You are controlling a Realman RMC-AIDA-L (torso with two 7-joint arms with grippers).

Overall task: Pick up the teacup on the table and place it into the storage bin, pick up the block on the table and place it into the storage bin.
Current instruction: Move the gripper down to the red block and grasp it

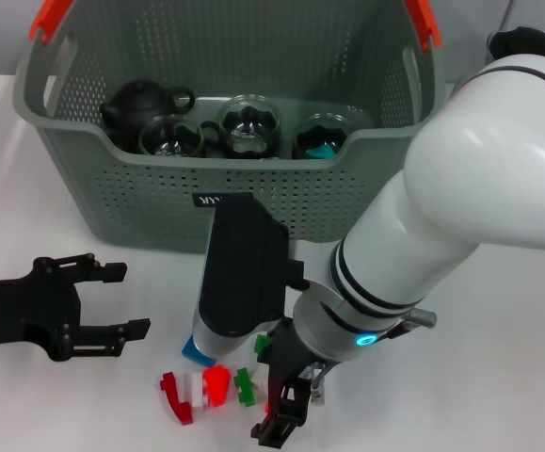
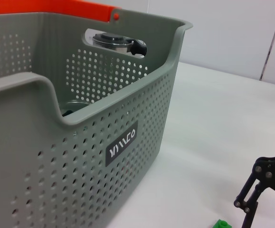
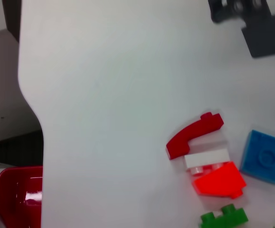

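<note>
Our right gripper [image 1: 286, 400] hovers just beside the blocks [image 1: 206, 386]; it is open. Our left gripper [image 1: 112, 301] rests open before the storage bin [image 1: 93, 188].

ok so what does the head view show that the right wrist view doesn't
Only the head view shows the storage bin holding a black teapot and glass cups, plus the right gripper lowered over the blocks. Only the right wrist view shows the table edge and something glossy red beyond it. Both show the dark red, orange-red, blue and green blocks, and the open left gripper.
</note>
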